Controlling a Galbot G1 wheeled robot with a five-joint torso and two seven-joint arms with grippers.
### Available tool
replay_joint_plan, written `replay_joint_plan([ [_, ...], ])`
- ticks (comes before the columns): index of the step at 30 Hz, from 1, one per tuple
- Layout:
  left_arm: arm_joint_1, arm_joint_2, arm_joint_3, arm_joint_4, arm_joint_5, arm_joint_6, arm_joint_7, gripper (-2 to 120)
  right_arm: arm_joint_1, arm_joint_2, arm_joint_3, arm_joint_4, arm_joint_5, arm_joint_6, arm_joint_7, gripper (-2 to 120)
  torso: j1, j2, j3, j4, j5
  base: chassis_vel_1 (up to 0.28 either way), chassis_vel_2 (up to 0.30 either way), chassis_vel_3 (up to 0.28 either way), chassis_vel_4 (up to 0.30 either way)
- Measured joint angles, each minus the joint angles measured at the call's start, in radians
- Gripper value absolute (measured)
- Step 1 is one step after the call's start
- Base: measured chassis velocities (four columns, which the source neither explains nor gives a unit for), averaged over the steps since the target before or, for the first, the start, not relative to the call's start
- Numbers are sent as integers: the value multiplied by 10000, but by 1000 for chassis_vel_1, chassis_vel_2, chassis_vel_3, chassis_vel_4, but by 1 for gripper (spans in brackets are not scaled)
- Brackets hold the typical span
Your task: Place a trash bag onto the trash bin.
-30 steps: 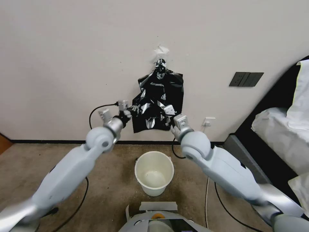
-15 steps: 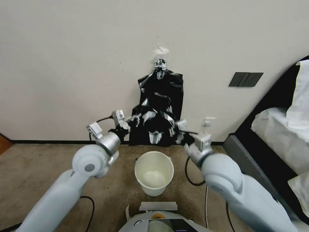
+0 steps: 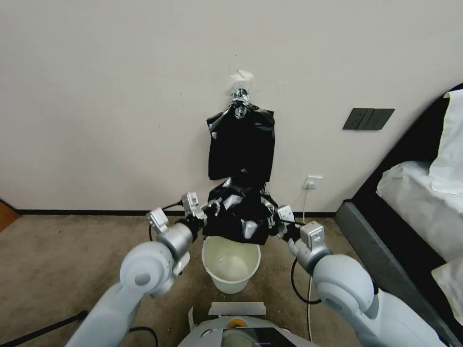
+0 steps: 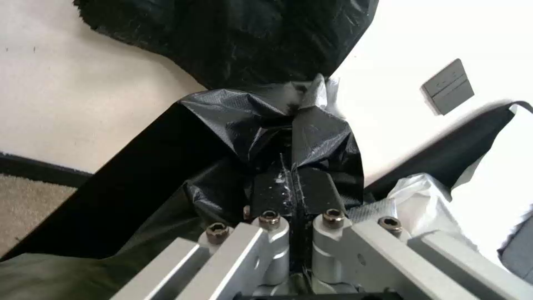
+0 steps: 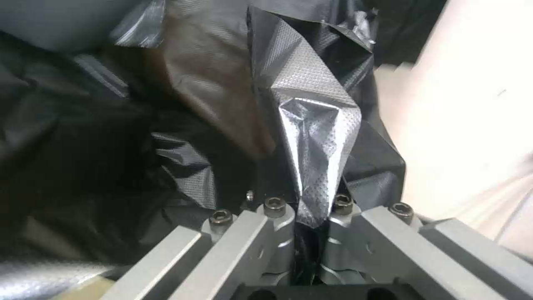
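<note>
Head view findings, largest first. One wall bunch of bags [image 3: 241, 144], hanging above and behind both claws, apart from the held bag. One trash bag [image 3: 239, 214], stretched between the claws, sagging just above the bin's far rim. One trash bin [image 3: 230, 258], below and between the claws, unlined. Left claw [image 3: 208, 210]: clamped tight on the bag's left edge. Right claw [image 3: 275, 222]: clamped tight on the right edge. Advised, as judgement: spread the mouth wider than the rim, keep both grips level, lower evenly over the bin.
</note>
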Motion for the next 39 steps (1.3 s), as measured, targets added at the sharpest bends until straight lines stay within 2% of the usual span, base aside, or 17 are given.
replay_joint_plan([
  [5,694,-260,141,349,912,-31,321,0,-229,268,-476,-7,-414,4,-7,0,0,0,-1,1,-1,0,0,0,0],
  [11,961,-390,244,508,1105,-55,315,0,-404,279,-543,-12,-568,6,-12,0,1,-1,0,1,0,0,0,0,0],
  [15,1144,-501,372,851,1692,-80,407,0,-683,299,-510,-15,-614,12,-13,0,1,0,0,0,-2,0,0,0,0],
  [21,1888,-265,344,1390,2723,-59,536,0,-1479,520,-512,-18,-651,15,84,0,1,0,0,-1,-1,0,0,0,0],
  [28,2924,26,171,1432,3483,-10,612,0,-2157,666,-716,-78,-287,322,378,0,0,-1,0,0,-2,0,0,0,0],
  [33,3631,88,100,1534,4313,-187,905,0,-2600,858,-962,-319,-548,576,376,0,0,-1,0,1,-1,0,0,0,0],
  [39,4152,140,64,1590,4911,-278,919,0,-3093,913,-1273,-488,-825,645,417,0,1,0,0,-1,-2,0,0,0,0],
])
